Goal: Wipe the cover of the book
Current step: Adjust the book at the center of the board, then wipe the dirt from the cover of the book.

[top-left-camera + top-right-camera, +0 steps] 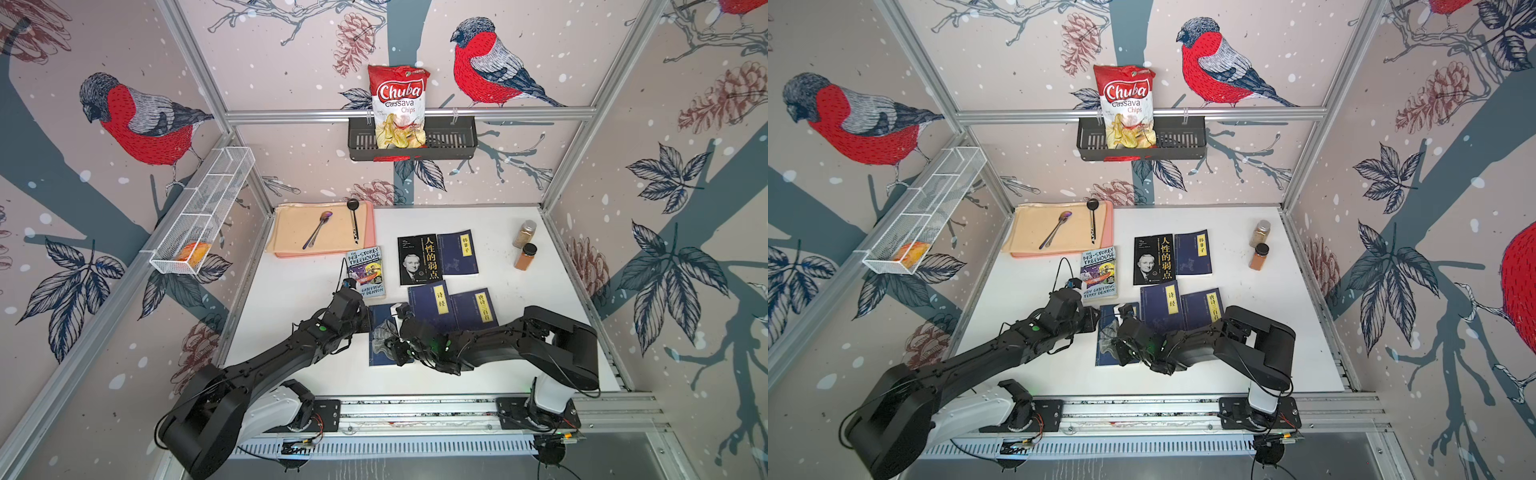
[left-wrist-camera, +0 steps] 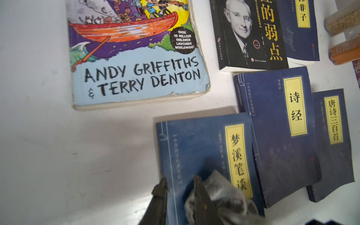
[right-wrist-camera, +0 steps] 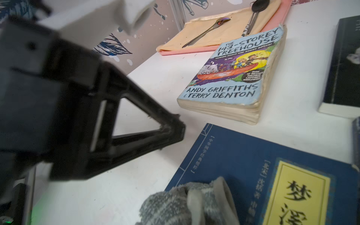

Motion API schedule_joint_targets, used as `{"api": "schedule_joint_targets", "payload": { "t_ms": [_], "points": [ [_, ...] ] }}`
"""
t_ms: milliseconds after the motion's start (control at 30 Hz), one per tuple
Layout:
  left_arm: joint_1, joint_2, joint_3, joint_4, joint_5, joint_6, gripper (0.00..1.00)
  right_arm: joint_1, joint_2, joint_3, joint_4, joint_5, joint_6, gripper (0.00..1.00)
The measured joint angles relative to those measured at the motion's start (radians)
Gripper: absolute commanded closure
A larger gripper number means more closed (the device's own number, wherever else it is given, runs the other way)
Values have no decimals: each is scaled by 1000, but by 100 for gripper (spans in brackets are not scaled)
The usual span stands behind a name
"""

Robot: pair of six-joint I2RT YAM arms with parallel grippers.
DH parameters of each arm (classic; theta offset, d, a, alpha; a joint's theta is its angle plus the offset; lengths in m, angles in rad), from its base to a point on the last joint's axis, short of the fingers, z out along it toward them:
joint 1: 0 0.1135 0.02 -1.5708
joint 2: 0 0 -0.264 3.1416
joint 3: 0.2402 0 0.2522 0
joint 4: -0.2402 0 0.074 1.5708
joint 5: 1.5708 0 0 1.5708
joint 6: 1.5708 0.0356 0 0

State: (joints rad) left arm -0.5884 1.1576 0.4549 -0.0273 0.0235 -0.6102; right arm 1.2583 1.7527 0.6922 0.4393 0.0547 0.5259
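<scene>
Cloth (image 3: 175, 204) is bunching along the bottom edge of the right wrist view, hiding the fingers of the right gripper (image 1: 397, 347) — they are clenching that cloth. The blue book (image 1: 380, 316) is lying low and centre in both top views, beneath it; the left gripper (image 2: 180, 178) is sitting at its spine edge, fingers (image 2: 200, 194) slightly parted — grasping nothing.
</scene>
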Motion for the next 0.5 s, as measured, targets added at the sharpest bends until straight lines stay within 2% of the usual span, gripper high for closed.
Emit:
{"api": "schedule_joint_targets", "payload": {
  "t_ms": [267,500],
  "points": [
    [18,151,11,96,82,24,84,27,-8,-43,61,15,34,94],
    [19,182,2,109,102,35,85,21,-4,-34,52,34,12,94]
  ]
}}
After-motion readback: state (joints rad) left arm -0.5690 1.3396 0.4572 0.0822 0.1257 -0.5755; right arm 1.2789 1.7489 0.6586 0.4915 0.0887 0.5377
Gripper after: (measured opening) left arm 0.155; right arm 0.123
